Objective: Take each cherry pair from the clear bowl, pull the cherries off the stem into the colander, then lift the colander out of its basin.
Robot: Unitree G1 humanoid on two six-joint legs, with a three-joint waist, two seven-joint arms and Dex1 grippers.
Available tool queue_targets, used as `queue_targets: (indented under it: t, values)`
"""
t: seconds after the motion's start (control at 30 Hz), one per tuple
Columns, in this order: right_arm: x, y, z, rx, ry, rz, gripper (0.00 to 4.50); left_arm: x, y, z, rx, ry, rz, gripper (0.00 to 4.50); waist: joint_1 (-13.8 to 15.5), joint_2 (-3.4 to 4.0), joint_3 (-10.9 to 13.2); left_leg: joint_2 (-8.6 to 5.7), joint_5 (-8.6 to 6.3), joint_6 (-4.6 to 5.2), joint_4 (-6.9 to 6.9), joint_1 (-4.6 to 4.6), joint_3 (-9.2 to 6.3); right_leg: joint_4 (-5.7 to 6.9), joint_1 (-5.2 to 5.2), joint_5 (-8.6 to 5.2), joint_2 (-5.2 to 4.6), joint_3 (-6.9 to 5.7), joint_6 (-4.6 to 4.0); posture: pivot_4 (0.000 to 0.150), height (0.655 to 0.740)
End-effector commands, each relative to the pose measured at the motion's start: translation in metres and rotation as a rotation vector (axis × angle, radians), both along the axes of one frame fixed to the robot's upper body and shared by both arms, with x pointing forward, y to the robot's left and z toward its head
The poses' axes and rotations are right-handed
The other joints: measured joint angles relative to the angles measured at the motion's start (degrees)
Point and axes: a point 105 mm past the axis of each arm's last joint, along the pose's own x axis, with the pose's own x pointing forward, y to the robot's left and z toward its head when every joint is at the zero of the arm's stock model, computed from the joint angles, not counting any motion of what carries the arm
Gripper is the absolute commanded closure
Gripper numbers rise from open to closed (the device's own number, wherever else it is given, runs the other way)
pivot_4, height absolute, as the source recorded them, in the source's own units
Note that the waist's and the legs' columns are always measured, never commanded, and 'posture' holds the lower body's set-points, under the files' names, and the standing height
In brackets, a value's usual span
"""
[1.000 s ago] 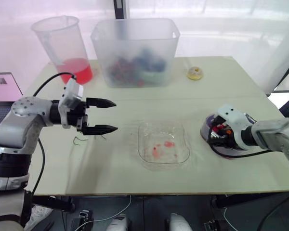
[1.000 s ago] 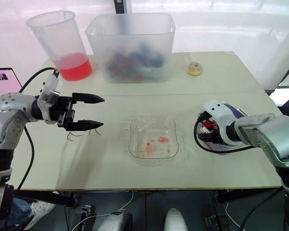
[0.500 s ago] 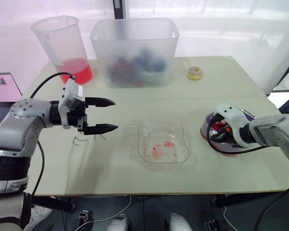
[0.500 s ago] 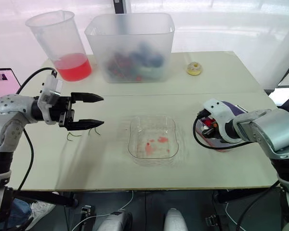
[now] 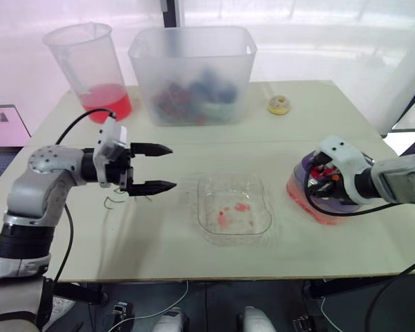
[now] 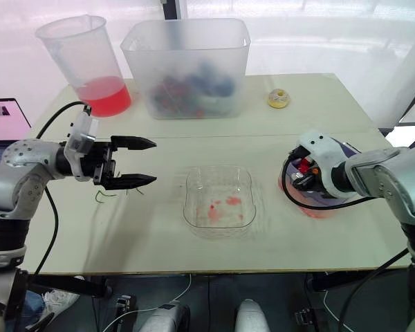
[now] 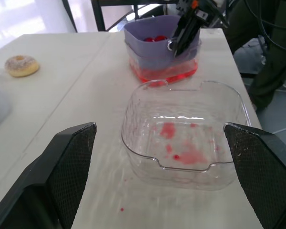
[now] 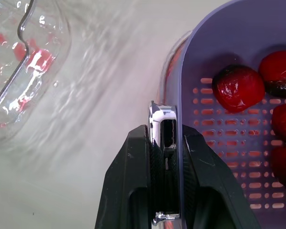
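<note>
Right gripper [image 8: 164,138] is clenched on the rim of the purple colander [image 7: 157,47], one finger outside the wall and one inside. A small silvery piece is pinched between them. The colander is at the table's [image 5: 318,131] right side, riding high and a bit tilted in its clear basin [image 7: 164,72], which has red liquid in the bottom. Can't tell if the colander's base is clear of the basin. Several red cherries [image 8: 238,88] lie on the colander's perforated floor, close to the gripped wall.

Left gripper [image 5: 171,167] hangs above the table's left half, released. Its two black fingers [image 5: 152,149] are spread wide, hold nothing and point toward the clear bowl [image 5: 232,178]. The bowl sits mid-table between the two arms, well apart from both grippers, with red juice smears on its bottom and no fruit.

A few loose green stems [image 5: 114,202] lie on the table just under the left gripper.

At the far edge stand a clear pitcher [image 5: 90,69] part-full of red liquid, a frosted bin [image 5: 194,72] with dark contents and a small doughnut [image 5: 279,105]. A laptop [image 5: 3,124] is off the table's left end.
</note>
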Motion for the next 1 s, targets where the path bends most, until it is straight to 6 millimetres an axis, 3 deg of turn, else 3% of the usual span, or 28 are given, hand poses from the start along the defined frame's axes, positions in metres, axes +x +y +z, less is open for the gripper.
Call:
queue_targets:
  t: [0.03, 0.57, 1.0]
  values:
    - [-0.003, -0.004, 0.027, -0.008, -0.089, -0.006, 4.27, 0.0, -0.003, 0.012, -0.017, -0.062, -0.016, 0.0, 0.0, 0.0, 0.0, 0.0, 0.0, 0.0, 0.0, 0.0, 0.0, 0.0, 0.0, 0.0, 0.0, 0.0, 0.0, 0.15, 0.74]
    - [-0.013, 0.003, 0.048, -0.048, -0.154, 0.051, 4.27, 0.01, -0.015, 0.015, -0.037, -0.088, -0.053, 0.0, 0.06, 0.0, 0.0, -0.02, 0.0, 0.0, 0.01, 0.0, 0.03, 0.0, 0.01, 0.0, -0.01, 0.0, 0.0, 0.15, 0.74]
    - [-0.023, -0.009, 0.053, -0.074, -0.203, 0.003, 4.27, 0.016, -0.02, 0.015, -0.038, -0.099, -0.083, 0.0, 0.09, 0.0, 0.0, -0.02, 0.0, 0.0, 0.01, 0.0, 0.06, -0.01, 0.03, 0.0, -0.01, -0.02, 0.0, 0.15, 0.74]
